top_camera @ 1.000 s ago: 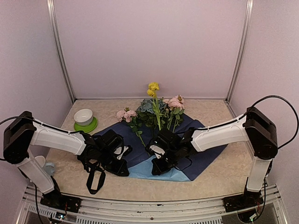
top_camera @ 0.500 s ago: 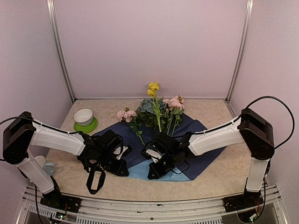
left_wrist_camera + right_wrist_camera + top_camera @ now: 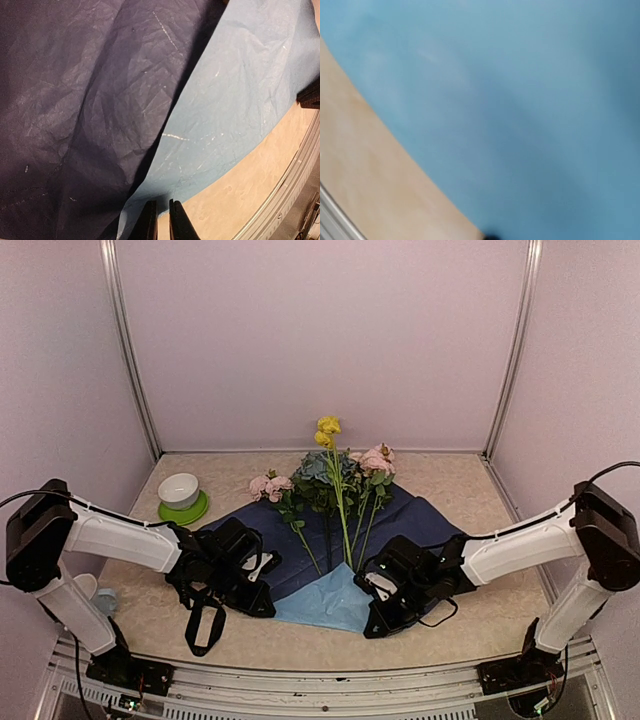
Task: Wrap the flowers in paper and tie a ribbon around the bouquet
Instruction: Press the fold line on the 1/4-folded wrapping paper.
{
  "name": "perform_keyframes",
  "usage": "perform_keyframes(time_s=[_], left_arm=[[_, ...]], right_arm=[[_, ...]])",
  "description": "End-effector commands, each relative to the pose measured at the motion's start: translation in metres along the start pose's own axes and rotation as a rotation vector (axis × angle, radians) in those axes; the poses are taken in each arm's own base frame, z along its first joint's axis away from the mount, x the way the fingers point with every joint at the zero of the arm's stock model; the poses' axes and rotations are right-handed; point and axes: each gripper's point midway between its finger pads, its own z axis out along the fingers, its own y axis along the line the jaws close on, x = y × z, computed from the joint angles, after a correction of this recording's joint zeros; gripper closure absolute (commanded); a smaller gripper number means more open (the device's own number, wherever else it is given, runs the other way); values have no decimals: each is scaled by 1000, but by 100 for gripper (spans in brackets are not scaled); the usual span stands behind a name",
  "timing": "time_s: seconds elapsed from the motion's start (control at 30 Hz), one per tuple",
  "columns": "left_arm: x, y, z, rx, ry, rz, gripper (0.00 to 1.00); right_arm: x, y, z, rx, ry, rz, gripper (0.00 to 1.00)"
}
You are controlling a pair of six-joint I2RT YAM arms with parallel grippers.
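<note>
Top external view: dial centred on the table [image 3: 470, 480], 12 at the far wall.
Flowers [image 3: 335, 480]: just past centre toward 12. They lie on the paper, with the heads toward 12 and the stems running toward 6. Yellow blooms stand highest, pink roses sit at 10 and 1 of the bunch, and a blue-green cluster is in the middle.
Paper [image 3: 420, 525]: spread flat across the centre, navy side up. A light-blue flap is folded up at 6, between the two grippers.
Left gripper [image 3: 262, 600]: at 8, low over the paper's near left edge.
Right gripper [image 3: 378, 612]: at 5, against the right edge of the light-blue flap.
Saucer [image 3: 183, 510]: green, at 10, off the paper, with a white bowl [image 3: 179, 488] on it.
Black band [image 3: 205, 625]: looped on the table at 7, below the left wrist. I cannot tell whether it is ribbon or cable.
Left wrist view: the fingertips [image 3: 150, 220] are narrow, with only a thin slit between them. They sit at the paper [image 3: 100, 100] edge, where navy meets light blue. Whether any paper is pinched I cannot tell. Bare table [image 3: 240, 200] and a metal rail [image 3: 280, 215] lie at 4.
Right wrist view: blurred, showing light-blue paper [image 3: 520, 100] over tan table [image 3: 360, 175]. The fingers are barely in frame. The jaws are closed, and whether they grip paper I cannot tell.
</note>
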Motion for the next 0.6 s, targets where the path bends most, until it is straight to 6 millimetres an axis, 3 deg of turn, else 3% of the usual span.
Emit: perform_keyframes(time_s=[0.0,0.17,0.37,0.47,0.57], left_arm=[[46,39,8,-130,145,-47,88],[46,39,8,-128,144,-45,88],[48,40,8,-125,145,-42,88],[48,39,9,-118,143,-39,88],[47,38,10,-111,140,-36,88]], right_arm=[[44,-56,-14,173,92,179,100],[61,-83,-34,219,91,309,100],[76,-96,-66,267,85,393,100],[64,-94,-92,322,36,394,100],[37,-97,-119,412,-43,370,83]])
